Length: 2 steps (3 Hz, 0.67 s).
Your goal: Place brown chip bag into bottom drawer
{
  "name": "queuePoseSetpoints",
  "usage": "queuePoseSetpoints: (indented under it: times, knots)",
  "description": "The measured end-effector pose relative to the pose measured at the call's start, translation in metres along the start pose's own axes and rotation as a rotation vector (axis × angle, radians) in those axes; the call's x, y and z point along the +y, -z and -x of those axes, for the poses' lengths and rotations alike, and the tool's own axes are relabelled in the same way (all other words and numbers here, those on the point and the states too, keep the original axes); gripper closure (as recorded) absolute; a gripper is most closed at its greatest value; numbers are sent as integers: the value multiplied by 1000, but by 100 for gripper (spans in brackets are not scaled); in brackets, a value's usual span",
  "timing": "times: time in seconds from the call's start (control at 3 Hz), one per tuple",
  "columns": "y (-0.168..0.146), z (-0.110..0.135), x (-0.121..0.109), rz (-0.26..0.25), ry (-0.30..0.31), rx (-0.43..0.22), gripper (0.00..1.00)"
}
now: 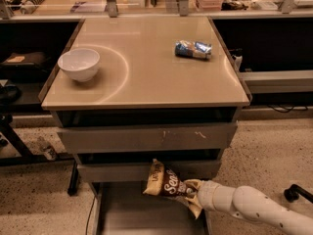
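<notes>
The brown chip bag [168, 185] is dark brown with cream-yellow ends and white script. It hangs tilted over the open bottom drawer [132, 214], just in front of the middle drawer's face. My gripper [194, 195] is at the bag's right end, on the end of the white arm that comes in from the lower right. The bag is held off the drawer floor. The bag's right end covers the fingers.
A white bowl [78, 64] sits at the left of the beige cabinet top [146, 82]. A small blue-and-silver packet [193, 49] lies at the back right. Two upper grey drawers [146, 138] are closed above the bag. Speckled floor lies on both sides.
</notes>
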State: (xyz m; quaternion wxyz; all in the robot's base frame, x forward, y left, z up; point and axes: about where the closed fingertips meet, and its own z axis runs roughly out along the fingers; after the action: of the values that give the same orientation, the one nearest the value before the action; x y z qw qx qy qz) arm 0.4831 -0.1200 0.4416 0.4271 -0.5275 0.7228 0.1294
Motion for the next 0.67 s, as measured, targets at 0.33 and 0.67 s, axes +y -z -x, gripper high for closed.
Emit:
queuePoseSetpoints:
  times: [0.33, 0.67]
  knots:
    - [-2, 8, 3, 4, 33, -13, 100]
    - [-32, -10, 36, 55, 92, 6, 100]
